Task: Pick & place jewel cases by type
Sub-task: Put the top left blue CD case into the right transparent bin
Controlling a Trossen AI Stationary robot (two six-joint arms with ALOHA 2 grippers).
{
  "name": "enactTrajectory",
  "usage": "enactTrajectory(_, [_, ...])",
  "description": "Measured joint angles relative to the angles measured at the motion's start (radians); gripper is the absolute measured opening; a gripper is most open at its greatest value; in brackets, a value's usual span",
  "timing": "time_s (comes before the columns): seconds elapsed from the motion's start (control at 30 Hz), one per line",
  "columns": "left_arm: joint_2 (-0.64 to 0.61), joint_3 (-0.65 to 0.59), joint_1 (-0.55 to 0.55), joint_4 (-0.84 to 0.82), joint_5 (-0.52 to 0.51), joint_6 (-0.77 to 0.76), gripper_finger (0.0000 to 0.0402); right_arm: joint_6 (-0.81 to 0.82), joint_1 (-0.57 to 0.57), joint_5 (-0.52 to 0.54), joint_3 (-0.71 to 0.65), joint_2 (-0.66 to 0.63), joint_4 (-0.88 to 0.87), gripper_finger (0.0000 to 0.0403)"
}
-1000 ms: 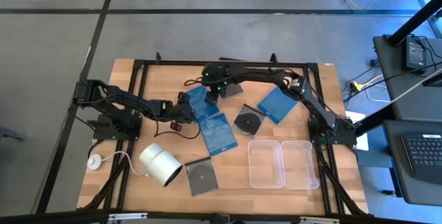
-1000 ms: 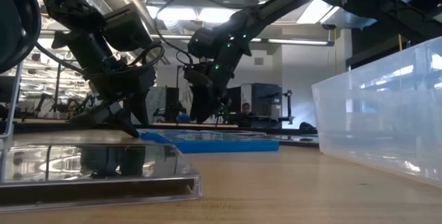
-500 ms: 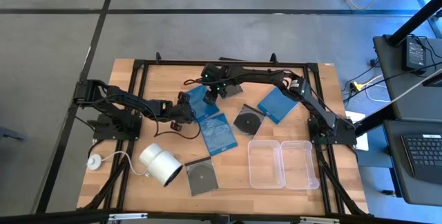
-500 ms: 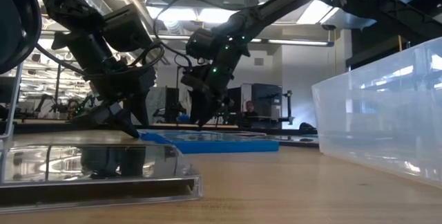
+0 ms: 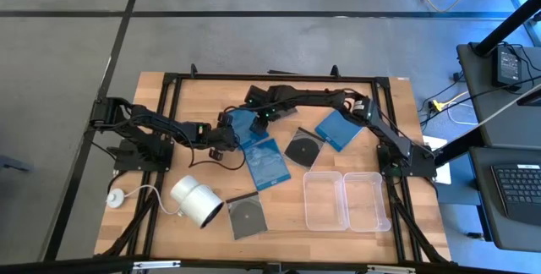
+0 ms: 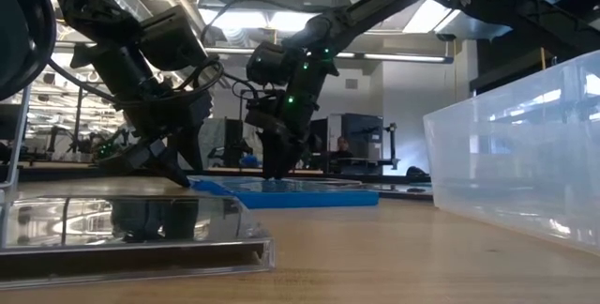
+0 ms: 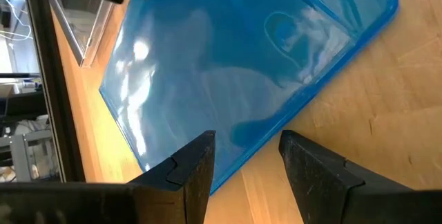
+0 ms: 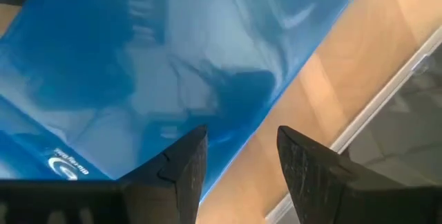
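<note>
Near the desk's (image 5: 194, 92) middle, small white writing is seen on a blue jewel case (image 8: 124, 79) in the right wrist view, too small to be read. The left tool (image 5: 230, 135) is stretched low from the left, fingers parted around the edge of a blue case (image 7: 228, 72), not clamped. The right tool (image 5: 260, 115) is reached across from the right, tipped down over the same blue case, fingers parted likewise. Three blue cases and three dark disc cases (image 5: 303, 148) are counted, with two clear trays (image 5: 347, 200) and one white cylinder (image 5: 196, 200).
</note>
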Motion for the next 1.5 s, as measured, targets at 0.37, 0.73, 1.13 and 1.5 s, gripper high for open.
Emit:
enactTrajectory(0.37, [0.001,0.000,-0.025,-0.001,-0.011,0.001,0.0168,0.107,0.000,-0.246,0.008,0.072,-0.038,0.0179])
enactTrajectory(0.73, [0.002,-0.002,-0.066,0.022,-0.031,0.003,0.0168,0.084,0.005,-0.287,0.036,0.083,-0.031,0.0179])
enactTrajectory(1.13, [0.000,-0.001,-0.069,0.011,-0.038,-0.112,0.0168,0.050,0.009,-0.308,0.117,0.097,-0.093,0.0179])
enactTrajectory(1.5, [-0.002,0.003,-0.073,-0.027,-0.040,-0.190,0.0168,-0.001,0.027,-0.286,0.200,0.109,-0.143,0.0179])
